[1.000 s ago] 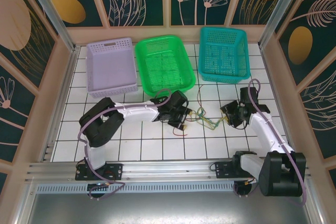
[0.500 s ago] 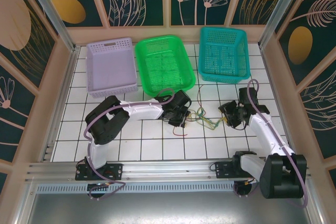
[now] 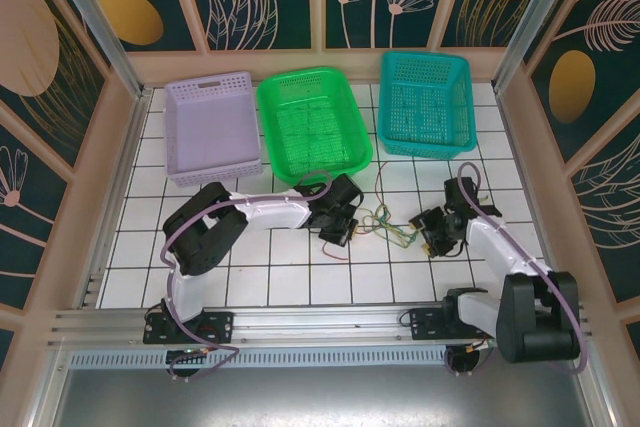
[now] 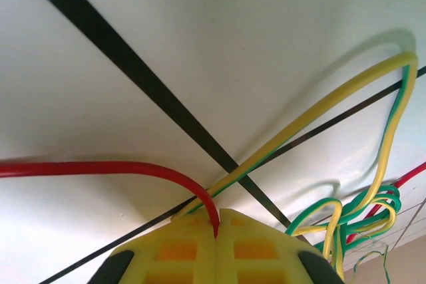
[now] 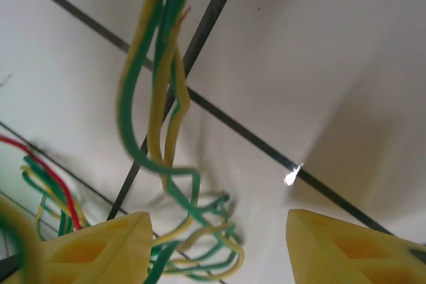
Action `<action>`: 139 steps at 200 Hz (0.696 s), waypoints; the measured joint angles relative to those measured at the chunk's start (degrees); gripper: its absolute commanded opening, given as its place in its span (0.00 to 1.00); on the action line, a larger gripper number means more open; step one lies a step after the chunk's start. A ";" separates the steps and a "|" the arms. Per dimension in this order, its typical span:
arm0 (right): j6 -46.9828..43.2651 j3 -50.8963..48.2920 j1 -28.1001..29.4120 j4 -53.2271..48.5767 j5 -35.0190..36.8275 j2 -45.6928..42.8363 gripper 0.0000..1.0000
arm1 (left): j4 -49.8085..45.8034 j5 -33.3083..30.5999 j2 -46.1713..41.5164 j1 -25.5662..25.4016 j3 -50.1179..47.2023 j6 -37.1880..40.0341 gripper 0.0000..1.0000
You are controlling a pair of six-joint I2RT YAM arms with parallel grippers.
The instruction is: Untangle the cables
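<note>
The cables (image 3: 385, 225) lie in a loose tangle on the white tiled table (image 3: 250, 277), at the centre of the overhead view, between the two arms and below the green basket (image 3: 313, 122).

The left gripper (image 4: 217, 221) is fully closed, its yellow pads meeting at the bottom centre of its wrist view with the red cable (image 4: 100, 166) pinched between them. That cable runs off to the left edge. The knot (image 4: 363, 207) of green, yellow and red loops sits at the lower right.

The right gripper (image 5: 219, 244) stands about half open and clamps nothing. Green-and-yellow strands (image 5: 160, 98) drop from the top of its view and curl close to the left-hand finger (image 5: 93, 251).

The step in hand looks like drawing the red cable out of the bundle. To do it well, the left arm should pull low and slowly away from the knot, along the cable's own line. The right gripper should first close on the green-and-yellow strands to anchor them, otherwise the whole tangle is likely to drag along or cinch tighter.

No brand, label or writing can be read on anything here.
</note>
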 measured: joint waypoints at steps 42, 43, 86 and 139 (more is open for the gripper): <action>0.96 0.07 0.83 2.67 0.81 3.91 0.47 | -1.29 -2.36 -2.25 0.00 -2.01 -0.09 0.00; 0.98 0.04 0.87 2.67 0.81 3.93 0.46 | -1.44 -2.43 -2.36 0.00 -2.03 -0.11 0.00; 2.67 0.13 1.16 0.79 2.78 5.35 0.14 | -3.54 -4.87 -7.13 0.00 -3.72 -0.09 0.00; 3.39 2.49 1.36 -1.31 3.19 8.00 0.00 | -7.48 -9.53 -18.62 0.24 -10.01 -0.11 0.00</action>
